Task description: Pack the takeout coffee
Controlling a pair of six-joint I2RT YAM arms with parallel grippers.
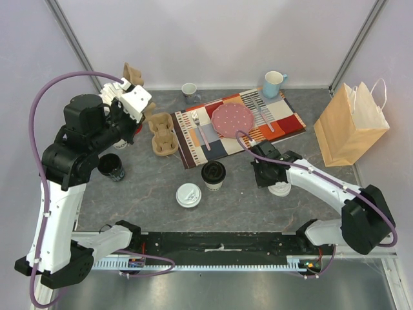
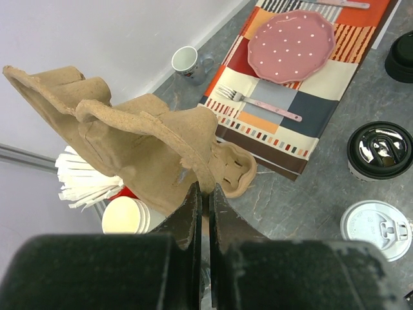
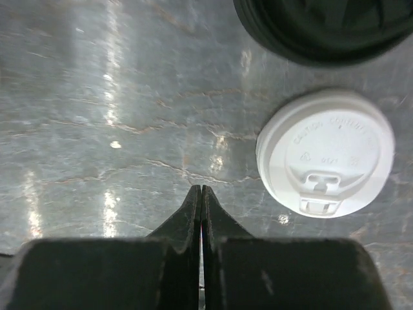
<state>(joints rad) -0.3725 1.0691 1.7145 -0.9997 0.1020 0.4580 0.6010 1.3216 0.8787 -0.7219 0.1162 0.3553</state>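
The cream cup with a black lid (image 1: 213, 174) stands in front of the placemat; it also shows in the left wrist view (image 2: 379, 150). The cup with a white lid (image 1: 188, 195) stands just left of it, also seen in the left wrist view (image 2: 377, 229). My left gripper (image 1: 130, 87) is shut on the edge of a brown pulp cup carrier (image 2: 142, 135) and holds it up at the far left. My right gripper (image 3: 201, 190) is shut and empty, low over the table right of the two cups (image 1: 263, 174).
A second pulp carrier (image 1: 162, 134) lies beside the patterned placemat (image 1: 284, 123), which holds a pink plate (image 1: 232, 119) and forks. Two mugs (image 1: 189, 90) (image 1: 273, 84) stand at the back. A brown paper bag (image 1: 352, 123) stands at the right. Stacked lidless cups (image 2: 126, 216) and a dark open cup (image 1: 111, 166) are at the left.
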